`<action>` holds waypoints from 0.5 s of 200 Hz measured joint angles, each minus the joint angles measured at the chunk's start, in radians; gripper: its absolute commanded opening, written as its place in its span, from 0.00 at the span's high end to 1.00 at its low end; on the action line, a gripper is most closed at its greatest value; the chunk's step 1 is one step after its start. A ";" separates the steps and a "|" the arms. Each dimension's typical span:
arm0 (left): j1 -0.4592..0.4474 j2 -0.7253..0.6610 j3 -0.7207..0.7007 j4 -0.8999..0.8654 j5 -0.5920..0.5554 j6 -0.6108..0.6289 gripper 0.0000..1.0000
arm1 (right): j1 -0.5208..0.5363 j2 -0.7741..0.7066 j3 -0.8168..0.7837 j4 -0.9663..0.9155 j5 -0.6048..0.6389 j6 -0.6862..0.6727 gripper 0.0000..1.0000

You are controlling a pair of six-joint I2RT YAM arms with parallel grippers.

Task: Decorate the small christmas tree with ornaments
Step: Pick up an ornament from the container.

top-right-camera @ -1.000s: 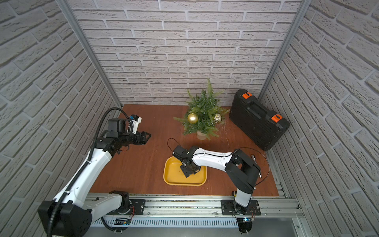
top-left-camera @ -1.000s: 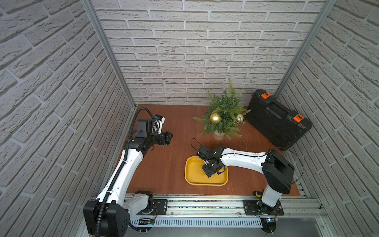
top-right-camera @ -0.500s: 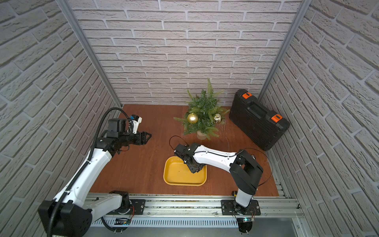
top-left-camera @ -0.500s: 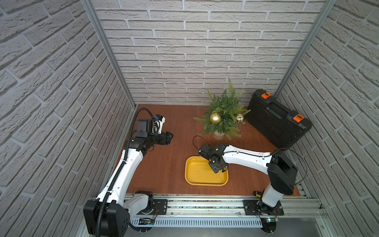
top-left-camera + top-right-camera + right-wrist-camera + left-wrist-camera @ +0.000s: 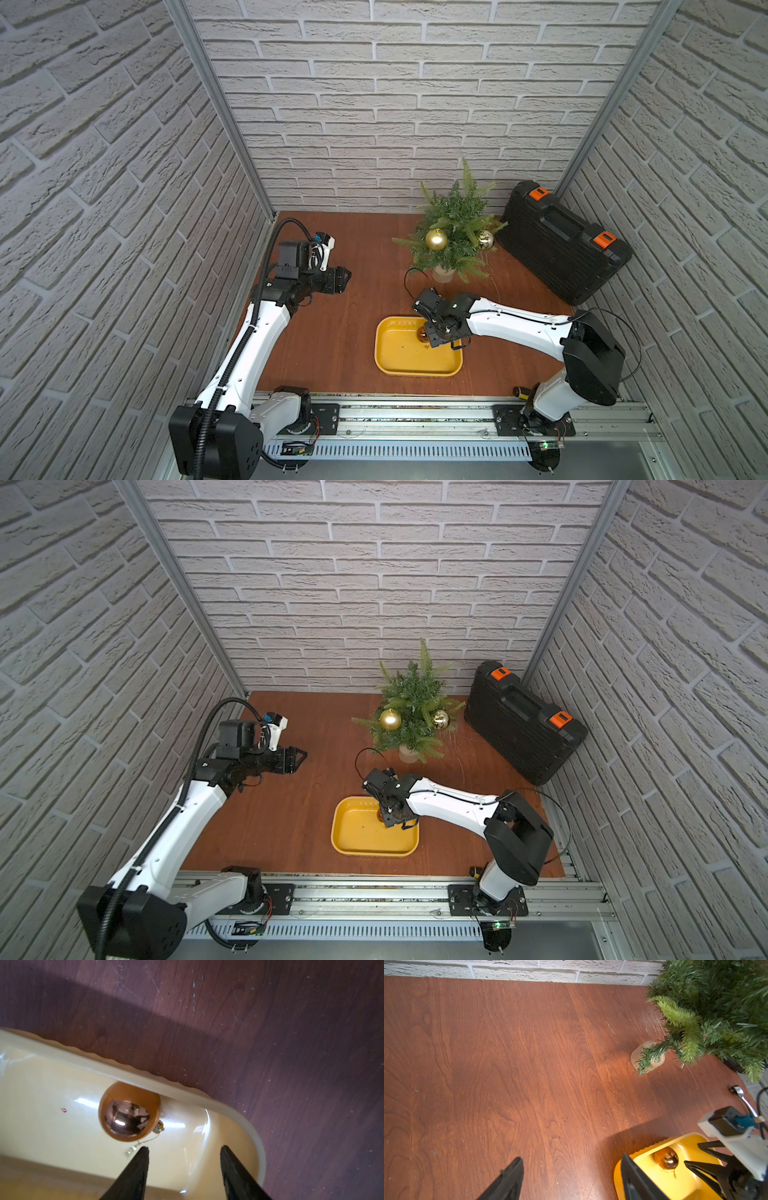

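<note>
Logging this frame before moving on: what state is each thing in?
Small christmas tree: upright in its pot.
Matte gold ball: hanging on tree.
Shiny pale-gold ball: hanging on tree.
Yellow tray: flat on table.
Amber-brown ball: lying in tray, ungripped.
Black case: closed.
Metal spoon: lying on table.
Left gripper: open, empty.
Right gripper: open, empty, over tray.
</note>
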 measured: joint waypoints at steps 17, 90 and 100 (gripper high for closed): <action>0.000 0.000 0.000 0.000 0.000 0.000 0.25 | -0.001 0.002 0.000 0.024 -0.027 -0.003 0.43; 0.000 0.000 0.000 0.000 0.000 0.000 0.26 | -0.001 0.013 0.043 0.034 -0.083 -0.143 0.39; 0.000 0.000 0.000 0.000 0.000 0.000 0.26 | -0.001 0.022 0.054 0.027 -0.083 -0.181 0.37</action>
